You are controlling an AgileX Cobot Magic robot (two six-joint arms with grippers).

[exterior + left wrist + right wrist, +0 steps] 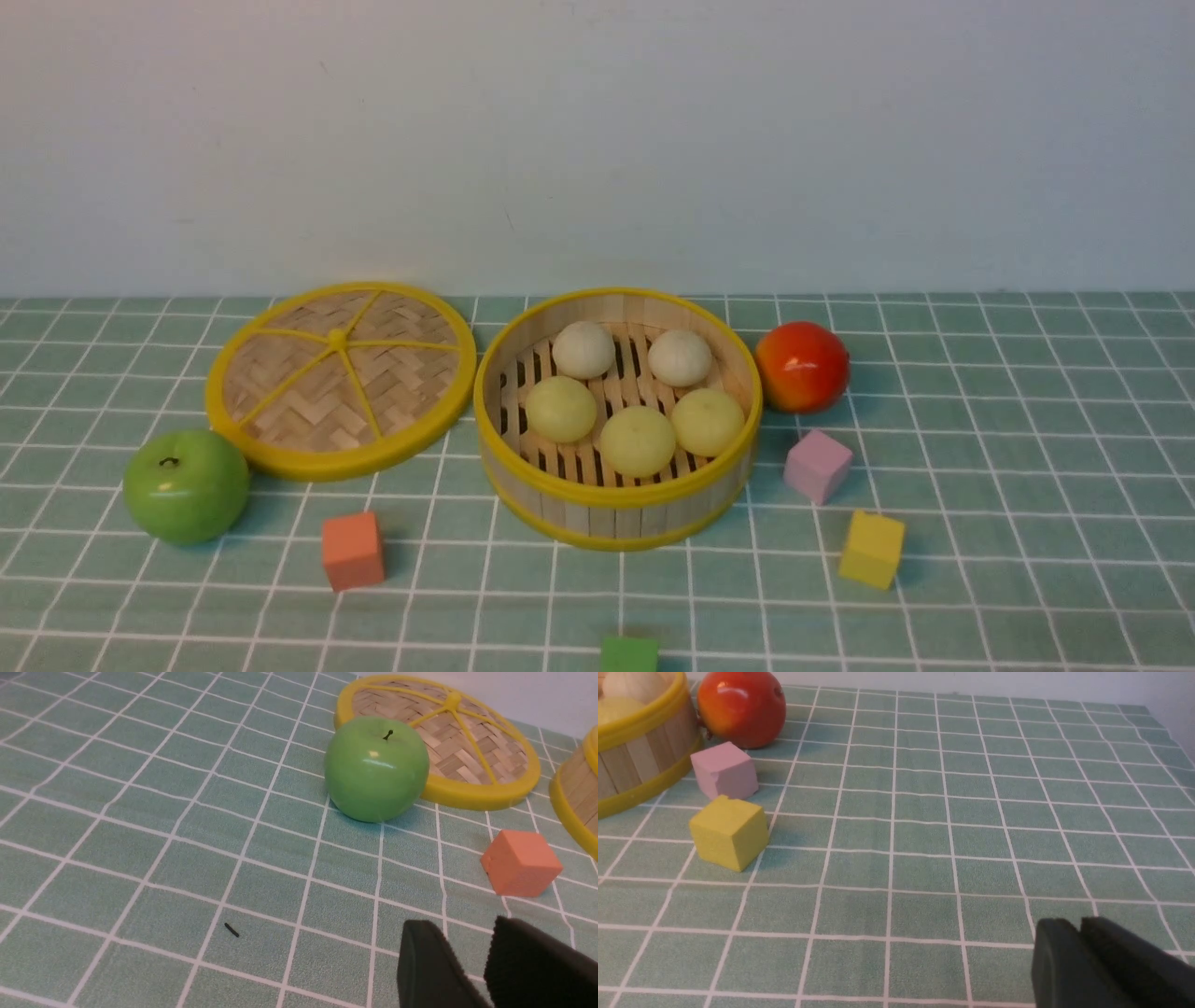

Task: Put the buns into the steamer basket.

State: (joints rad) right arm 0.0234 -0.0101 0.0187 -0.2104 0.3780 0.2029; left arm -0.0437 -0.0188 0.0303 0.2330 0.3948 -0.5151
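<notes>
Five buns [638, 441] are seen lying inside the steamer basket [616, 504], none left on the table [1008, 523]; the task is judged complete; the left end effector [472, 961] is parted and empty; the right end effector [1078, 952] looks nearly closed, nothing held.

- Five small matte round buns: three pale yellow-green [638, 441], two off-white [583, 349]
- One round bamboo steamer basket with yellow rims [616, 511]
- One flat woven lid with yellow spokes [341, 378]
- One glossy green apple [186, 485]
- One shiny red-orange fruit [802, 366]
- Four small cubes: orange [352, 550], pink [817, 466], yellow [871, 549], green [628, 653]
</notes>
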